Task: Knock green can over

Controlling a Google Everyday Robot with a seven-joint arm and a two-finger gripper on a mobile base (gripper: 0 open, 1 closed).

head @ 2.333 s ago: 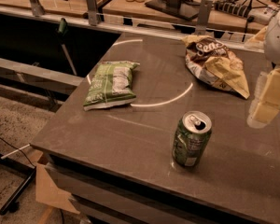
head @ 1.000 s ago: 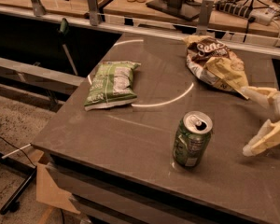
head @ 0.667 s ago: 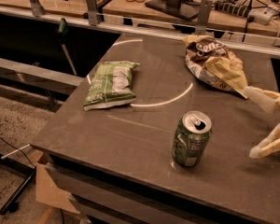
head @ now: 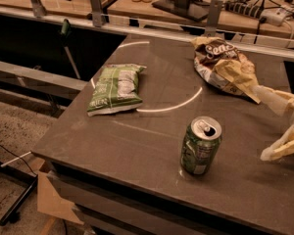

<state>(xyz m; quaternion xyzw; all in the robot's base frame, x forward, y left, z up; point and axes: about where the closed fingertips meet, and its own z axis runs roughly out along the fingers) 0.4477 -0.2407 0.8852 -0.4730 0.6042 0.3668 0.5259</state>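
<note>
Jaws spread wide, seemingly empty, gripper (head: 261,123) near upright green can (head: 201,146), not touching.

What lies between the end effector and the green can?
Only bare tabletop, in the camera view: the open end effector at the right edge and the upright green can stand apart.

green can (head: 201,146) upright near table (head: 137,151) front | tool (head: 262,124) spread wide, right of can, apart

Can (head: 201,146) on table (head: 112,148), tool (head: 262,123) right of it, chip bag (head: 115,88) behind-left
</note>
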